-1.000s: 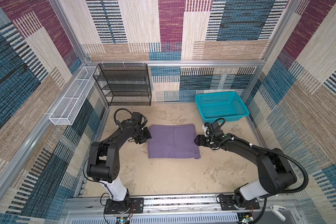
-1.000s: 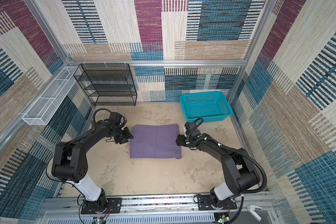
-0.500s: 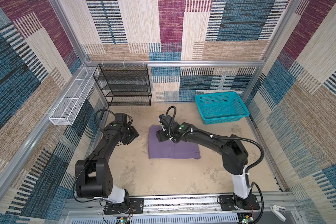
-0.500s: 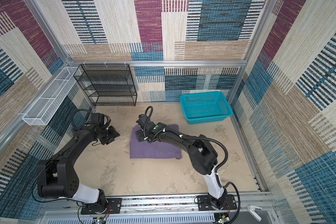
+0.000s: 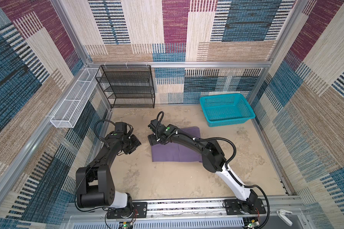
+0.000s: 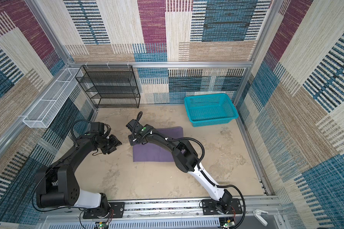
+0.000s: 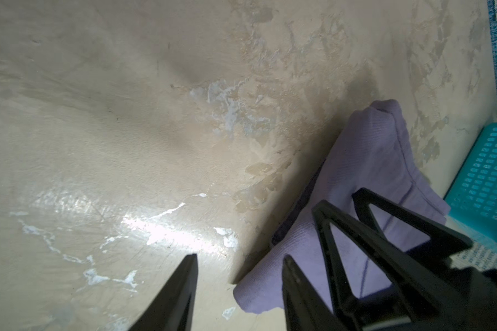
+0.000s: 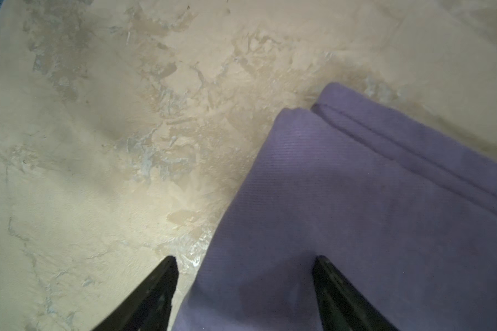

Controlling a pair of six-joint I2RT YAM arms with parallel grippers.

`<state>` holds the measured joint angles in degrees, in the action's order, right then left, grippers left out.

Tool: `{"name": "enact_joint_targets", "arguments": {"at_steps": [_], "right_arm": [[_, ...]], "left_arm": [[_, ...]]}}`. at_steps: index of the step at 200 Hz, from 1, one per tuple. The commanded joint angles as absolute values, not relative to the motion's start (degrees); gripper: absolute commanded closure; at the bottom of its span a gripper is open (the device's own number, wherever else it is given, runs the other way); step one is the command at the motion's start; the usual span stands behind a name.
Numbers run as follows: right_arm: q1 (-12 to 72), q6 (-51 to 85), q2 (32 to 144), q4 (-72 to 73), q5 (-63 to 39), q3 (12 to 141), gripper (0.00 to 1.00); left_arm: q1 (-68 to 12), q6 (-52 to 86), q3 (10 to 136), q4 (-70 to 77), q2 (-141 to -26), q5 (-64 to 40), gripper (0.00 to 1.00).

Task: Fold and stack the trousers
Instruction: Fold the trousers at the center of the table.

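1. Moved since a second ago: right gripper has crossed from the right edge of the trousers to their far left corner, and its arm now lies stretched above the cloth. Left gripper has drawn back from the left edge and hangs over bare table, near the cloth but apart from it. The trousers lie where they lay.
2. Trousers, one pair: lavender-grey, folded into a flat rectangle at mid-table, well apart from the basket.
3. Grippers, two.
   - Right: jaws spread wide, one finger over the table and one over the cloth. The folded edge runs between them and nothing is pinched. Whether the fingers touch the cloth cannot be told.
   - Left: jaws partly spread, with table and a corner of the cloth showing between them.
4. Both top views alone show one black wire rack at the back wall and one white wire tray on the left wall. They also show both arms entire.
5. Left wrist view alone among the wrist views shows a teal corner of the basket and the right gripper's lattice fingers over the cloth.
6. Right wrist view alone shows two stitched seam lines along one edge of the cloth, and how the right jaws straddle the edge.
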<state>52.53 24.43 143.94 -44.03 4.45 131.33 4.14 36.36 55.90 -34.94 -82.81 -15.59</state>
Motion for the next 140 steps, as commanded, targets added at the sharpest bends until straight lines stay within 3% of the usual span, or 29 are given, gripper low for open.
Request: {"name": "enact_joint_targets", "arguments": {"at_steps": [1,17,50,66,94,140], "right_arm": [[52.55,26.54,145.00,-44.50,2.67,131.92,0.31],[52.27,27.02,145.45,-44.32,1.47,131.75,0.42],[51.18,27.85,144.92,-42.50,-1.24,129.33,0.80],[50.65,27.95,142.97,-39.92,-2.66,125.71,0.91],[49.76,27.10,137.26,-33.76,-5.43,117.90,1.00],[48.17,24.37,127.49,-25.41,-12.45,108.95,1.00]], "left_arm": [[4.22,37.04,55.41,-33.60,-82.36,-16.92,0.49],[4.23,37.05,55.15,-33.46,-82.28,-17.20,0.49],[4.22,37.14,54.35,-32.96,-82.22,-17.75,0.49],[4.22,37.33,53.75,-32.48,-82.18,-18.09,0.49],[4.13,37.93,52.34,-30.66,-82.51,-18.82,0.49],[3.15,39.17,51.50,-27.48,-84.14,-20.73,0.49]]}}
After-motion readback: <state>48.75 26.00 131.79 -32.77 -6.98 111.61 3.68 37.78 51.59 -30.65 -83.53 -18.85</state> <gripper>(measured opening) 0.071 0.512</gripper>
